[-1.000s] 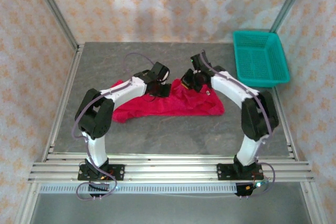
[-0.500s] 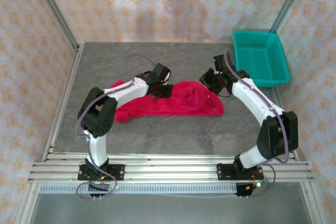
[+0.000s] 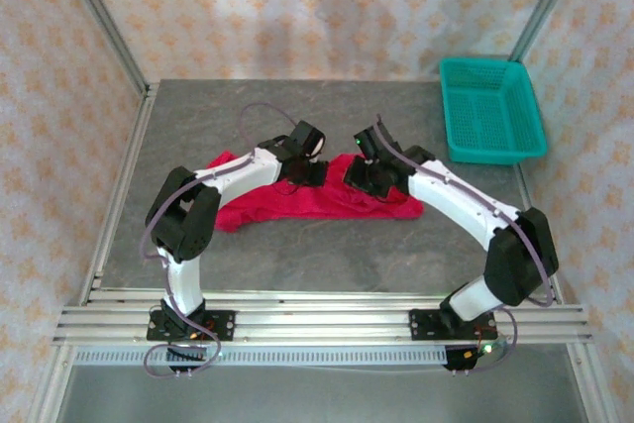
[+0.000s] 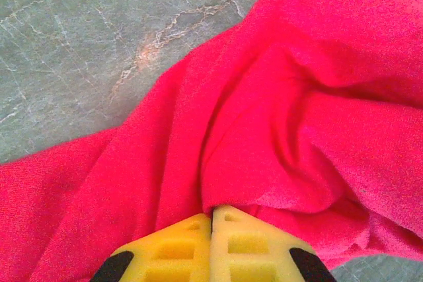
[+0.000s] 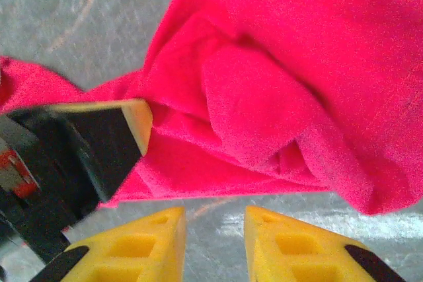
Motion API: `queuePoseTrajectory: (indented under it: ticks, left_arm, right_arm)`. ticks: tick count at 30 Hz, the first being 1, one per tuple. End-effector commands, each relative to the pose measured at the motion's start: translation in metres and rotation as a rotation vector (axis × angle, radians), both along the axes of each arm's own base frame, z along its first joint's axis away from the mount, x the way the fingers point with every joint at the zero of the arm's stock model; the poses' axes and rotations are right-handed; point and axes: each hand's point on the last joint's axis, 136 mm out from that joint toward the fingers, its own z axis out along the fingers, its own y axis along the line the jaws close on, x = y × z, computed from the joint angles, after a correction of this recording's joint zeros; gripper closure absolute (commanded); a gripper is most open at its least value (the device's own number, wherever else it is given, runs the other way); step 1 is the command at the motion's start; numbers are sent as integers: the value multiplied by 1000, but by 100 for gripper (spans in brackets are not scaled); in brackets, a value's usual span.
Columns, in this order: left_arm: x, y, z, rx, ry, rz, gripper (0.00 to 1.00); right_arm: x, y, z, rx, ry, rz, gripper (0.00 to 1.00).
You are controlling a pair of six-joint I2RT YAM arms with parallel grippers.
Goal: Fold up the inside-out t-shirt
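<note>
The red t-shirt (image 3: pixel 297 203) lies bunched in a long strip across the middle of the grey table. My left gripper (image 3: pixel 309 171) rests on its upper middle edge. In the left wrist view the yellow jaws of the left gripper (image 4: pixel 212 212) are pressed together, pinching a fold of the t-shirt (image 4: pixel 277 110) at their tips. My right gripper (image 3: pixel 359 177) hovers just to the right of the left one. Seen from the right wrist, the right gripper (image 5: pixel 214 212) is open over bare table, short of the edge of the t-shirt (image 5: pixel 277 84), with nothing between its fingers.
A teal plastic basket (image 3: pixel 490 111) stands at the back right of the table. The left gripper's black and yellow finger (image 5: pixel 106 143) shows close by at the left of the right wrist view. Metal frame rails (image 3: pixel 317 324) run along the near edge.
The right gripper swung out to the right, shut, then opened as it came back to the shirt's middle beside the left gripper. The left gripper stayed put, shut.
</note>
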Motion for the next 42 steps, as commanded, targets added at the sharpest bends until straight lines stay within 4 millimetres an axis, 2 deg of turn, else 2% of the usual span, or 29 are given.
queuePoseTrajectory:
  ticks: [1,6,9,12,13,14,15,16,17,18,23,26,28,29,30,33,35,38,41,42]
  left_arm:
    - [-7,6,7,10,1,17,100]
    - [-7,7,7,7,2,18,100]
    - [-8,7,8,5,2,20,100]
    - [-9,8,7,5,3,20,100]
    - [-10,8,7,7,2,20,100]
    - [-10,10,7,11,2,21,100]
    - [-11,11,6,16,3,22,100]
    - [-12,12,5,23,2,24,100]
    - [-12,13,3,31,4,22,100]
    - [-12,15,1,38,4,24,100]
    - [1,28,-5,59,12,45,100]
    - [6,33,-8,91,10,49,100]
    - [7,34,-6,100,7,48,100]
    - [6,35,-18,116,31,47,100]
    - [5,35,-19,115,37,47,100]
    - [3,33,-17,93,41,49,100]
    - [3,31,-14,77,36,52,100]
    - [2,28,-14,69,39,51,100]
    - [1,27,-13,69,42,50,100]
    - [2,26,-4,58,25,47,100]
  right_arm:
    - [-7,-5,-19,-12,30,-40,66]
    - [7,10,-30,-4,39,-33,59]
    - [27,11,-37,-60,28,-51,52]
    - [47,4,-51,-133,37,-81,52]
    - [53,1,-56,-157,42,-90,53]
    - [57,0,-58,-166,41,-93,61]
    - [61,-1,-58,-172,44,-98,75]
    - [62,-2,-54,-169,44,-98,88]
    - [63,-3,-47,-162,36,-95,96]
    - [62,-5,-36,-161,19,-91,100]
    - [46,-24,34,-120,-69,-68,100]
    - [31,-47,69,-44,-125,-107,100]
    - [23,-61,84,27,-155,-141,100]
    - [19,-69,89,58,-166,-162,100]
    - [15,-75,91,81,-175,-174,100]
    - [4,-76,75,112,-148,-174,100]
    - [-1,-76,49,106,-95,-178,100]
    - [-9,-87,10,23,-8,-204,91]
    - [-12,-116,-3,-151,0,-240,65]
    - [-13,-126,-2,-200,-9,-254,59]
